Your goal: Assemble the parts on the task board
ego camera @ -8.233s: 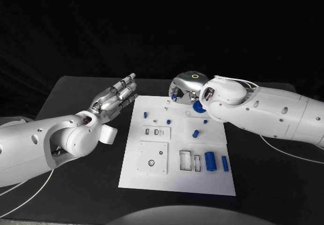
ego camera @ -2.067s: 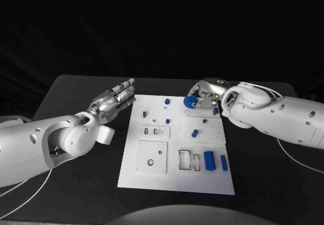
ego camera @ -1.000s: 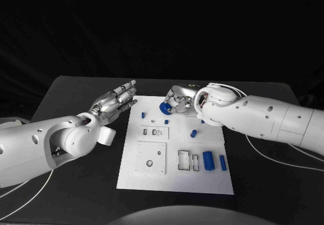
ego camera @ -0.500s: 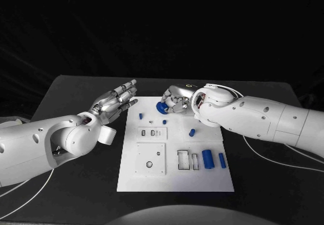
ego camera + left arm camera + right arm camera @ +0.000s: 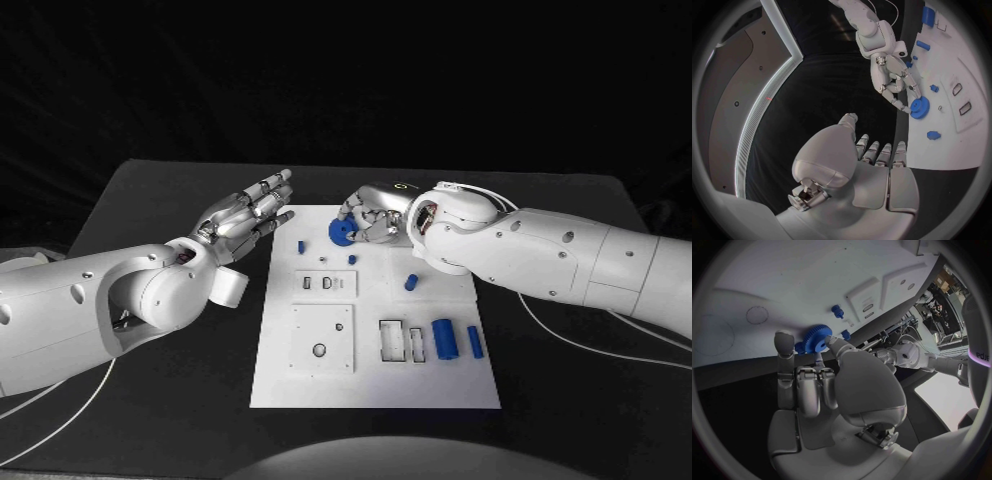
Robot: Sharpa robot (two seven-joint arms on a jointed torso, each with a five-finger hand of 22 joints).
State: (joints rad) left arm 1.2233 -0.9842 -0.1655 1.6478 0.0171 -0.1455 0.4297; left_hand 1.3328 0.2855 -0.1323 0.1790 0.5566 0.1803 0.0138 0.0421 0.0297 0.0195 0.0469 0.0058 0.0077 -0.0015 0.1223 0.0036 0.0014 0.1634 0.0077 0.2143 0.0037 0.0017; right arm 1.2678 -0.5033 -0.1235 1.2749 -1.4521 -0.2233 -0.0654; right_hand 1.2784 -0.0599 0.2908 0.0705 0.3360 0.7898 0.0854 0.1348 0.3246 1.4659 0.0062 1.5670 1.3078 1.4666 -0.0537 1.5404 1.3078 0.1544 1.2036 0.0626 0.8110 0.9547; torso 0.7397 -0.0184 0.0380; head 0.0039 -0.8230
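— Holding the blue gear (image 5: 342,232) over the far end of the task board (image 5: 375,385), the right hand (image 5: 372,215) pinches it in its fingertips; seating it looks unfinished.

— And the rest?

— Two blue cylinders (image 5: 444,340) lie loose near the empty slots (image 5: 392,340), so I judge plenty remains. The left hand (image 5: 248,215) hovers beside the board, fingers spread, grasping nothing.

— Any writing?

— None readable.

A black surface (image 5: 577,380) carries everything. White cables (image 5: 613,335) lie on the surface toward its near corners, one on each side. Behind the surface hangs a dark backdrop (image 5: 346,80).
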